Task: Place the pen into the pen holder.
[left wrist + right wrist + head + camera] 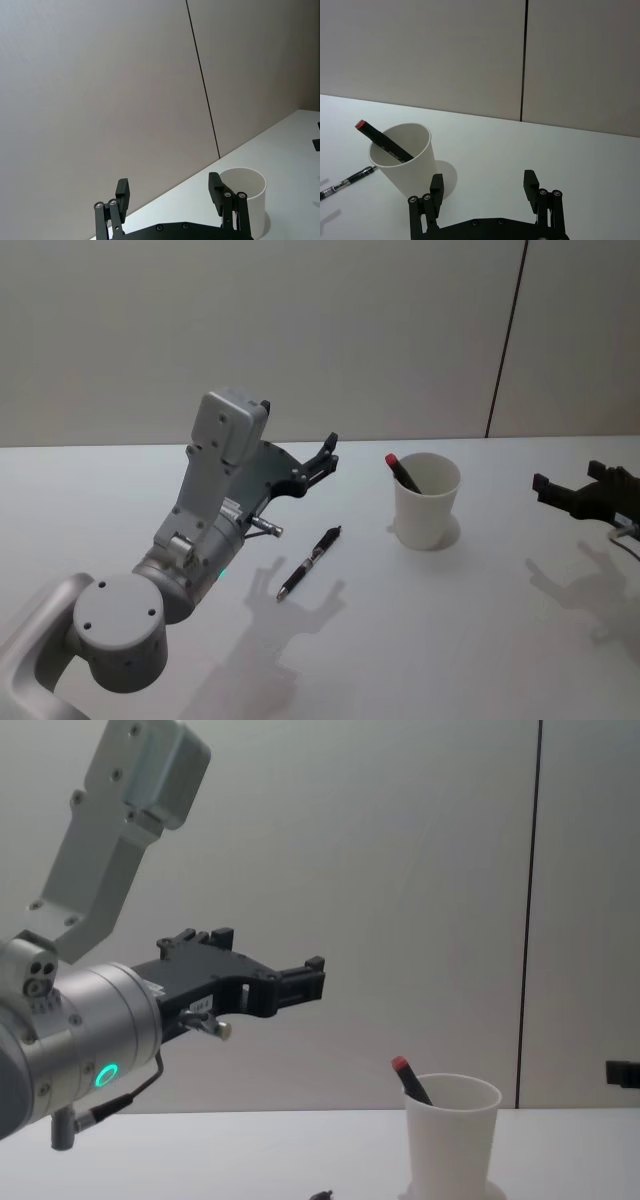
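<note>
Pen (310, 562) lies flat on the tabletop (480, 630), long axis slanting toward the cup (427, 505); left claw (328, 452), wide and empty, hangs raised nearby, nearer than the wide right claw (566, 485).

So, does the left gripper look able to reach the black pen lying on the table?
Probably yes. The left gripper is open and empty, above the table. The pen lies flat in the open near it, apart from the pen holder, with nothing between. The right gripper sits idle at the far right.
</note>
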`<state>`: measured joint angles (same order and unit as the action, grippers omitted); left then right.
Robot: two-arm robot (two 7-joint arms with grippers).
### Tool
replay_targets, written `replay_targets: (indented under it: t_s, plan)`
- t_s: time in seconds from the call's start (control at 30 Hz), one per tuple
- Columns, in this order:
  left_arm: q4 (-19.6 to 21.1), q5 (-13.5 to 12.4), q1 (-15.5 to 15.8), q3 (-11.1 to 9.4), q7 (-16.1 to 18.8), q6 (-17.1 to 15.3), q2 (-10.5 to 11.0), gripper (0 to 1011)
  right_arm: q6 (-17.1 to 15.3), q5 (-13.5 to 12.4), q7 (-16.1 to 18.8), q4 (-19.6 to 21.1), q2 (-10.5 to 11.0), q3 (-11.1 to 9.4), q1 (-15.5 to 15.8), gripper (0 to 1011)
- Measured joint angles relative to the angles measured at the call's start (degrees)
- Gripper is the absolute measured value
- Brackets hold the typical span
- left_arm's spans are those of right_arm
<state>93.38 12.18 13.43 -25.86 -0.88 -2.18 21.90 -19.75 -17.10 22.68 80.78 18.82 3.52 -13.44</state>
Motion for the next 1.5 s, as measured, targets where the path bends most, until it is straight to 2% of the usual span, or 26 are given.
replay_targets:
  t_s: [0.4, 0.5, 0.83, 1.13, 1.5]
  plan:
    - [1.0, 3.6, -0.5, 0.7, -0.5, -6.0, 0.3, 1004, -0.3, 0.0, 0.0, 0.2, 0.1, -0.1, 0.2, 1002]
    - [1.1, 5.3, -0.7, 1.0, -0.5, -8.6, 0.4, 1004, -0.3, 0.0, 0.0, 0.3, 0.1, -0.1, 0.3, 1002]
    - [0.5, 8.4, -0.8, 1.7, -1.0, -14.3, 0.6, 1004, -0.4, 0.0, 0.0, 0.3, 0.2, -0.1, 0.3, 1002]
    - [-1.8, 9.5, -0.3, 2.1, -2.8, -19.1, 0.5, 1004, -0.4, 0.0, 0.0, 0.3, 0.2, -0.1, 0.4, 1002]
    - [-5.8, 8.8, 1.5, 2.2, -6.4, -23.1, -0.2, 1004, -0.4, 0.0, 0.0, 0.4, 0.2, -0.1, 0.4, 1002]
